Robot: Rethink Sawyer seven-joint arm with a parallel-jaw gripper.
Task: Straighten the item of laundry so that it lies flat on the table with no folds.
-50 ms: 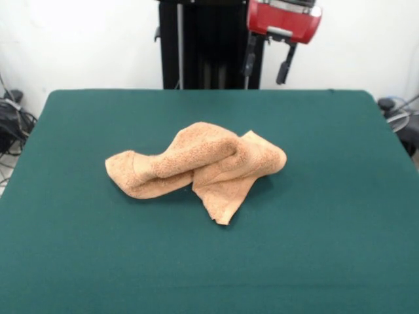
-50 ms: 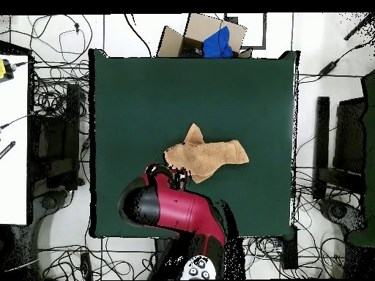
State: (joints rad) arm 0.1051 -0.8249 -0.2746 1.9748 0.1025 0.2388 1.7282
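The item of laundry (image 1: 196, 167), a light-orange terry towel, lies crumpled near the middle of the dark green table (image 1: 65, 235). It is bunched into thick rolled folds, with one flat corner pointing toward the front edge. From above, the towel (image 2: 207, 155) is a lumpy strip with a corner sticking up-picture on the table (image 2: 146, 95). My gripper (image 1: 268, 65) hangs high over the table's far side, behind the towel and a little to its right. It is open, holds nothing and touches nothing. In the overhead view the red arm (image 2: 176, 208) hides it.
A cardboard box (image 2: 209, 36) with something blue in it sits just past the table's edge opposite the robot. Cables cover the floor on all sides. A white desk (image 2: 13, 139) stands at the left in the overhead view. The black pedestal column (image 1: 209, 46) rises behind the table.
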